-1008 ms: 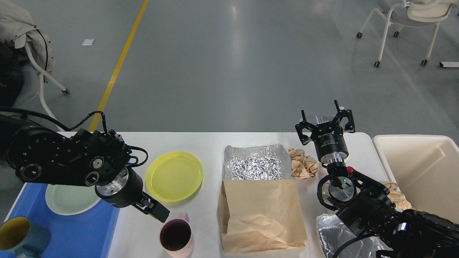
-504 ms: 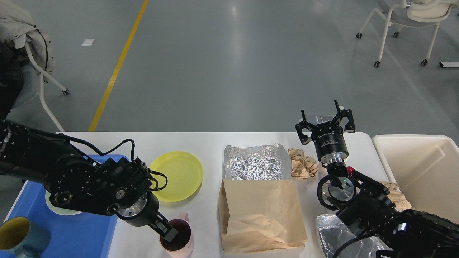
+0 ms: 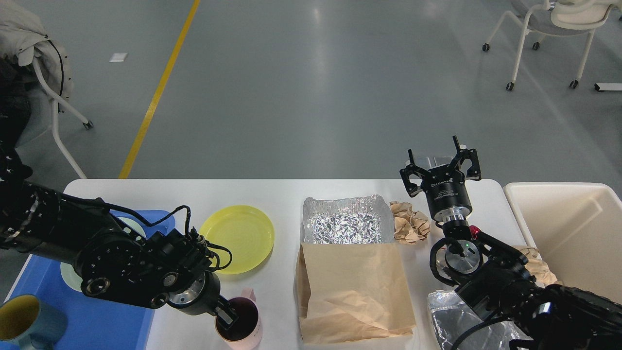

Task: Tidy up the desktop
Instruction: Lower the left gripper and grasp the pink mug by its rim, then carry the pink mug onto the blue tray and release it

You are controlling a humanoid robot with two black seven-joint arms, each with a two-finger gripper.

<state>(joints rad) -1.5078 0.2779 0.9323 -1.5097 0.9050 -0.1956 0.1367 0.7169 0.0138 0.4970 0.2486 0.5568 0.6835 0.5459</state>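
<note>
The white desktop (image 3: 282, 194) holds a pink mug (image 3: 249, 324) at the front, a yellow plate (image 3: 237, 238), a foil sheet (image 3: 347, 226), a flat brown paper bag (image 3: 354, 287) and a crumpled paper ball (image 3: 409, 222). My left gripper (image 3: 227, 318) points down at the pink mug, with one dark finger inside its mouth; the other finger is hidden, so I cannot tell its grip. My right gripper (image 3: 441, 163) is open and empty, raised above the table's far right edge, behind the paper ball.
A blue tray (image 3: 107, 325) at the front left holds a pale green plate (image 3: 68, 274) and a blue mug with a yellow inside (image 3: 24, 321). A beige bin (image 3: 573, 233) stands at the right. Crumpled paper (image 3: 539, 270) and a clear wrapper (image 3: 452, 316) lie by my right arm.
My left arm has swung down and to the right from above the tray, and its finger has dropped into the pink mug. My right arm has not moved.
</note>
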